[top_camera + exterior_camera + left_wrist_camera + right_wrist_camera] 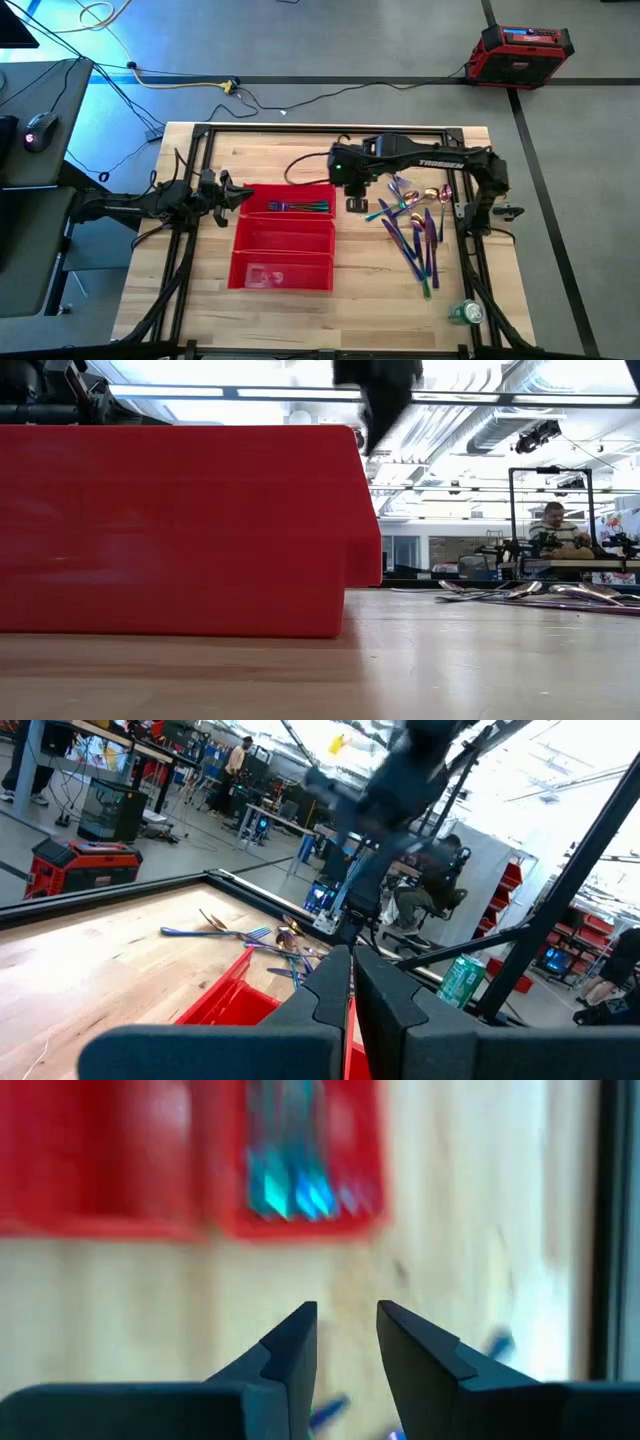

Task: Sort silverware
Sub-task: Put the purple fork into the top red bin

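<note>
The red tray (pixel 283 240) stands mid-table with three compartments. Its far compartment holds a few iridescent pieces of silverware (pixel 300 206), lying flat along it. More silverware (pixel 415 225) lies loose in a scattered pile on the wood to the tray's right, also in the low view (pixel 530 592). My right gripper (pixel 357 203) hangs above the bare strip between tray and pile, pointing steeply down, open and empty (pixel 347 1340). My left gripper (pixel 245 196) waits at the tray's far left corner, shut on nothing (pixel 352 985).
A green can (pixel 465 313) stands near the table's front right corner. A black frame (pixel 320 130) runs around the table's edges. A red tool case (pixel 522 52) sits on the floor beyond the table. A person sits at a bench in the room behind (pixel 555 525).
</note>
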You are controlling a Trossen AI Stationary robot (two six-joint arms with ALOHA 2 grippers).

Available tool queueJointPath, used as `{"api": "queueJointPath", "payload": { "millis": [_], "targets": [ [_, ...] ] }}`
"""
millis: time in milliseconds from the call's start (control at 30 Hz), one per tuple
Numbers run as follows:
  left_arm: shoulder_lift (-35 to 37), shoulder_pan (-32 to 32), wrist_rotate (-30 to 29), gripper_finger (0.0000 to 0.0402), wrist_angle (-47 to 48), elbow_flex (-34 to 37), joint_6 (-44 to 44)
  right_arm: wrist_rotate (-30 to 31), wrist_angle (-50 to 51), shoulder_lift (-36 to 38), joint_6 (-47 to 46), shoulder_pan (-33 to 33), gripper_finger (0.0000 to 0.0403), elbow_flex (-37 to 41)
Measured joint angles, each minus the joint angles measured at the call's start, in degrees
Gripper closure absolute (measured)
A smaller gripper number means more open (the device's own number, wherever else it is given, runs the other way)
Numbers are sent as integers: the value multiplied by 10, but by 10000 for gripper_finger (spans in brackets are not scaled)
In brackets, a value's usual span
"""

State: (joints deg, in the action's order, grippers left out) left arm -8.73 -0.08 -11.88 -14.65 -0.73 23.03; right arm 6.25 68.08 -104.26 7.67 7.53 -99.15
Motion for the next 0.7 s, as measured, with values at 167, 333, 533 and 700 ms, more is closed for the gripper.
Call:
{"api": "queueJointPath", "payload": {
  "millis": [167, 333, 533, 700],
  "targets": [
    [0, 0, 0, 401, 0, 0, 0, 18, -96, 43, -3, 79, 307, 176],
    [0, 0, -6, 401, 0, 0, -2, -12, -196, 38, -23, 185, 307, 278],
    [0, 0, -20, 401, 0, 0, -2, -65, -269, 37, -14, 264, 306, 324],
    [0, 0, -22, 401, 1, 0, -2, -65, -268, 38, 15, 289, 306, 338]
  ]
}}
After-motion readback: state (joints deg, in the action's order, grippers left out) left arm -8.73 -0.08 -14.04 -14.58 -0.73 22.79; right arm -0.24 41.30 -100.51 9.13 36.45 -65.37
